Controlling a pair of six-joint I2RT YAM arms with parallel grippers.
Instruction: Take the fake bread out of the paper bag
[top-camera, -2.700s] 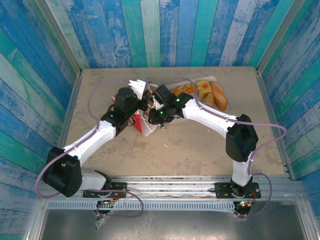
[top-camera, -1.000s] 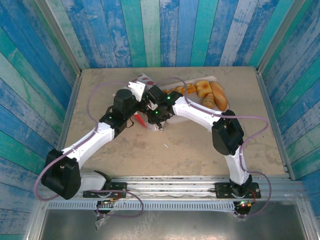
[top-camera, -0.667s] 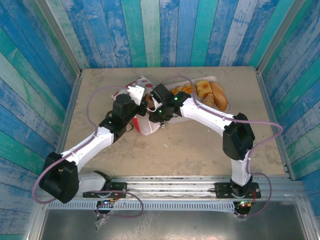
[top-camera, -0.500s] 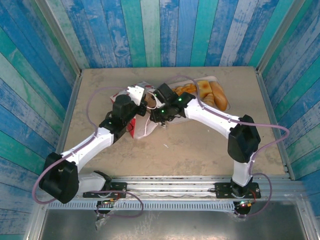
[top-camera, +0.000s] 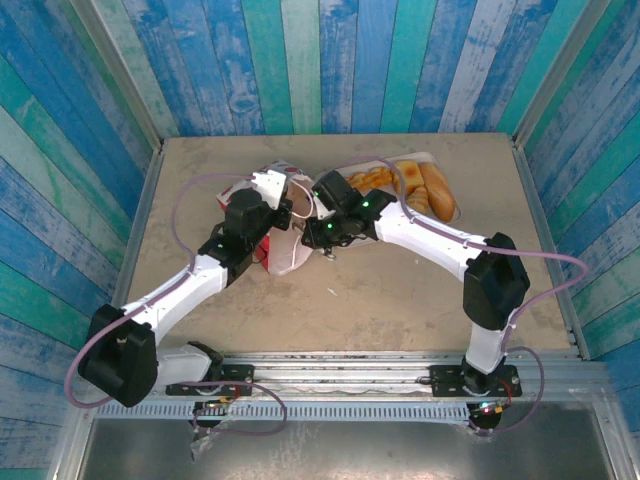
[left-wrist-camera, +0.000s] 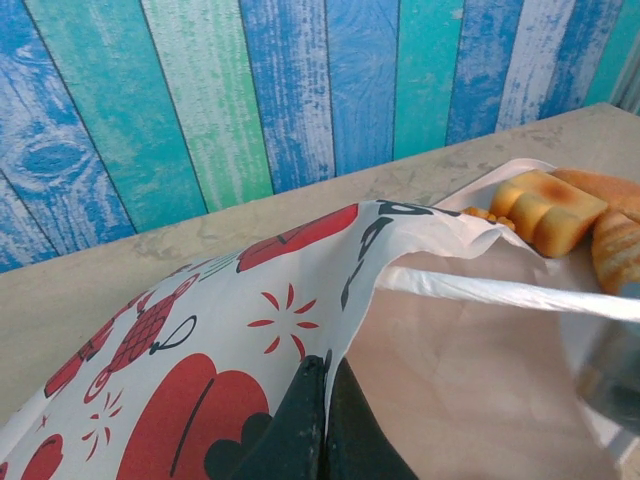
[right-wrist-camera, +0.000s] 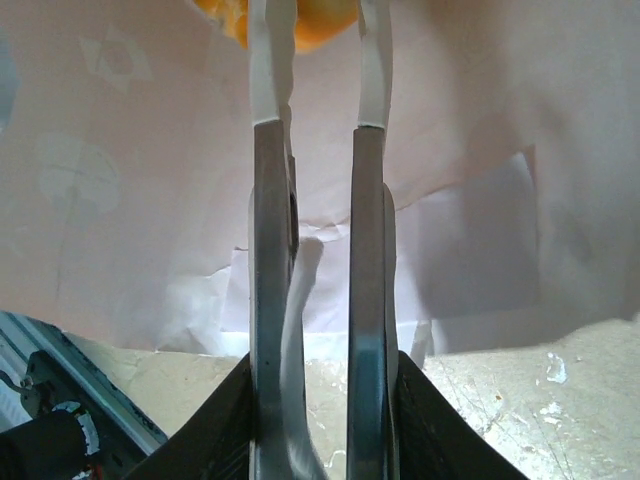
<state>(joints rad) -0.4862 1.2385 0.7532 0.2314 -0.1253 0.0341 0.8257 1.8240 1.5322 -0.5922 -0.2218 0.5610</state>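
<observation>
Paper bag (left-wrist-camera: 200, 360), white with red marks, crosses the lower left of the left wrist view. Its rim runs up to the middle of the frame. At the bottom centre the left gripper (left-wrist-camera: 325, 378) is pinched tight on that rim, with the black fingers pressed together and paper between them. Fake bread (left-wrist-camera: 545, 205) lies at the right edge, outside the bag: a blocky golden piece with tan pieces just beside it. A pale strip reaches in from the right across the bag's mouth.

In the right wrist view, the right gripper (right-wrist-camera: 322, 378) at the bottom of the frame squeezes the metal tongs (right-wrist-camera: 270, 250) from both sides. The two steel arms run straight up the middle, close together but not touching. Their white tips at the top edge close on an orange lump (right-wrist-camera: 300, 20), probably a piece of the bread, though little of it shows. White paper of the bag surrounds the tongs, and sandy table (right-wrist-camera: 500, 400) shows at the lower right.

In the top external view, both arms meet just above the centre of the frame. The bag lies between the two wrists, its red part toward the left. Immediately to the right of the bag sits a flat white tray (top-camera: 430, 157), where an oblong bun, rolls and a braided strip lie side by side at the upper right of the table.
</observation>
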